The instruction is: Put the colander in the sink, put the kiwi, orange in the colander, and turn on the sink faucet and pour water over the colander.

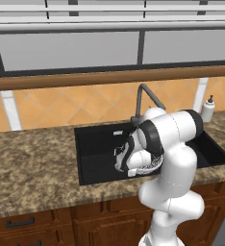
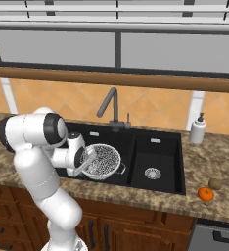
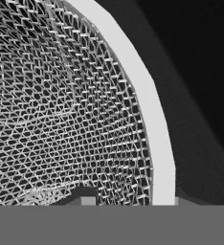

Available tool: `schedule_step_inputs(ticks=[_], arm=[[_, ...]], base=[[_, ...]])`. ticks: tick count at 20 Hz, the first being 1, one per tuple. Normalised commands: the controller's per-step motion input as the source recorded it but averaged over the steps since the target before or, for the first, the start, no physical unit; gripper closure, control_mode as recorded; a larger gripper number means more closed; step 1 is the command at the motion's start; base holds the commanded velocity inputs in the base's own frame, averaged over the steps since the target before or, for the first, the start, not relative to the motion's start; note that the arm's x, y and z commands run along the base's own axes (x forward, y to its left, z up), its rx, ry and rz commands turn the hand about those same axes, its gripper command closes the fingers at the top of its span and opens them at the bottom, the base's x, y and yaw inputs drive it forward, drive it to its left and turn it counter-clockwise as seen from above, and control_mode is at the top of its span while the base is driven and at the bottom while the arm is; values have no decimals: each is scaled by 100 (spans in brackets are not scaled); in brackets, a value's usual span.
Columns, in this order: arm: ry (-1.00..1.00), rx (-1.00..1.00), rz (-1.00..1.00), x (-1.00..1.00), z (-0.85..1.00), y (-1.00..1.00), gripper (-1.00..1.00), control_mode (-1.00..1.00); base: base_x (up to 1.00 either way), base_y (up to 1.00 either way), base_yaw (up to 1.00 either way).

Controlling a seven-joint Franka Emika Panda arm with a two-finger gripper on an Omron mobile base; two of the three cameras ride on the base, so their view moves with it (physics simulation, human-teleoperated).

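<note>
The white arm's two-finger gripper is open around the round silver mesh colander's near-left rim — the colander is in the wider basin of the matte black sink. The bright orange fruit and the brown kiwi lie close together on the granite counter, far right.

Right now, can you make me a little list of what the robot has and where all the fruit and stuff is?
claw: open around the colander's rim
colander: in the sink's larger basin
sink: black, two basins
orange: on the counter, right of the sink
kiwi: on the counter beside the orange
sink faucet: no water visible
</note>
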Motion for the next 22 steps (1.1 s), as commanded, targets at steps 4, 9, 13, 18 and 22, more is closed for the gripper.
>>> schedule_step_inputs(ticks=[4,9,13,18,22], arm=[[0,0,-46,8,-32,31,100,-100],[0,0,-49,1,-32,43,100,-100],[0,0,-49,0,-24,44,100,-100],[-2,1,-50,0,-9,25,-100,-100],[-10,9,-52,-1,0,-3,-100,-100]], base=[[0,0,0],[0,0,0],[0,0,0],[0,0,0],[0,0,0]])
